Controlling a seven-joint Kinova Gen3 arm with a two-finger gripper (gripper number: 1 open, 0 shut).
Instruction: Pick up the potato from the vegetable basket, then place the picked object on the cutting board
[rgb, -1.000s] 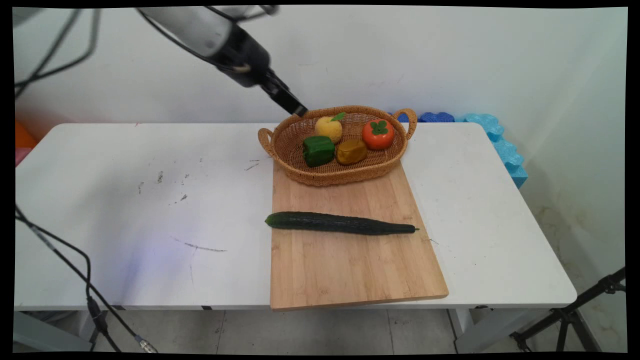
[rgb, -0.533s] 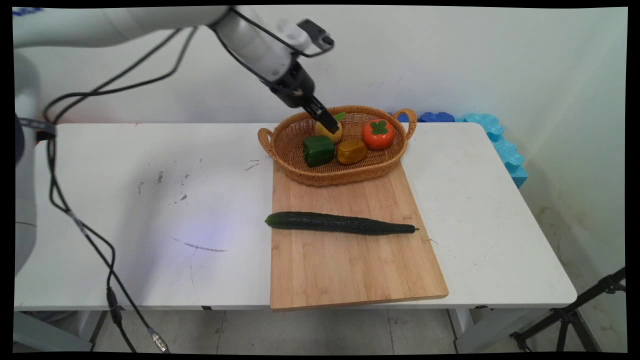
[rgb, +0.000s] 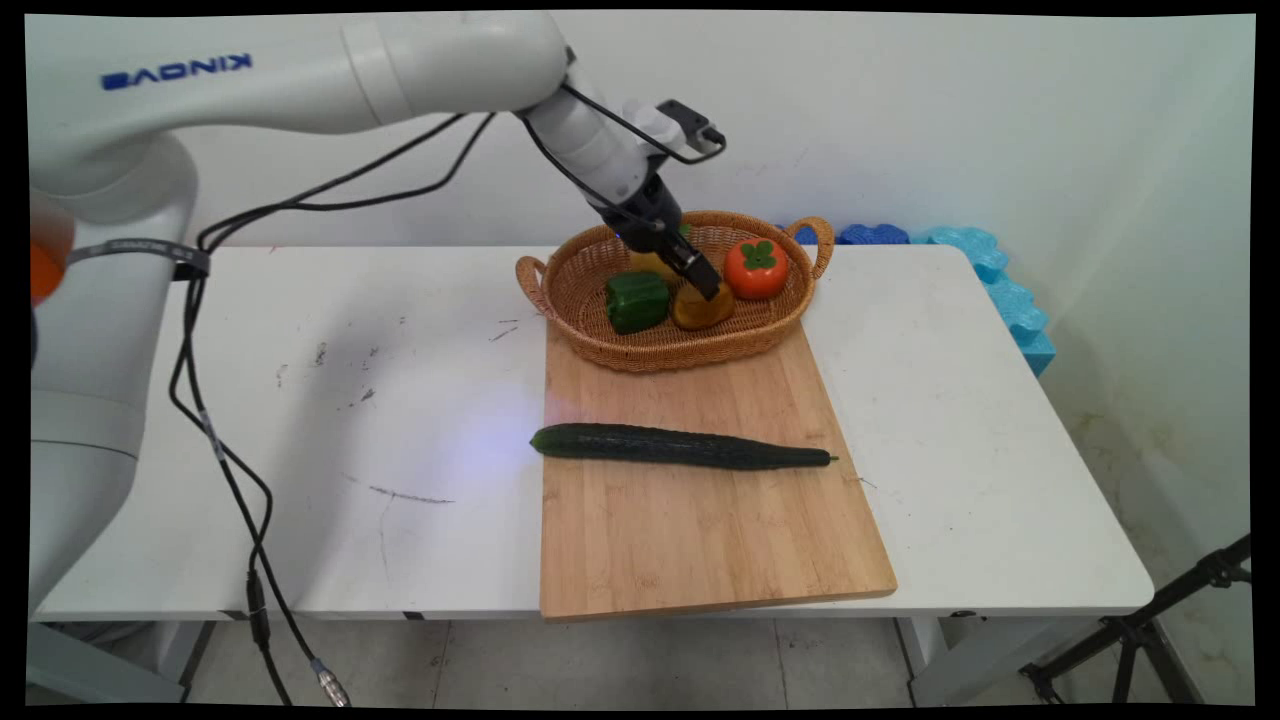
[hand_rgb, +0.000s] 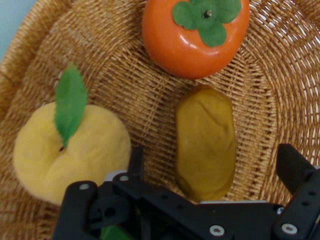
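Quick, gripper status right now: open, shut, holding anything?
Gripper: open, holding nothing, its fingers apart on either side of the brown potato in the wicker basket.

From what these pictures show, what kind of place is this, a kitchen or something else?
Probably a robot test room, not a kitchen: a plain white table against a bare wall, a tripod leg on the floor, and toy-like produce in a wicker basket beneath the gripper.
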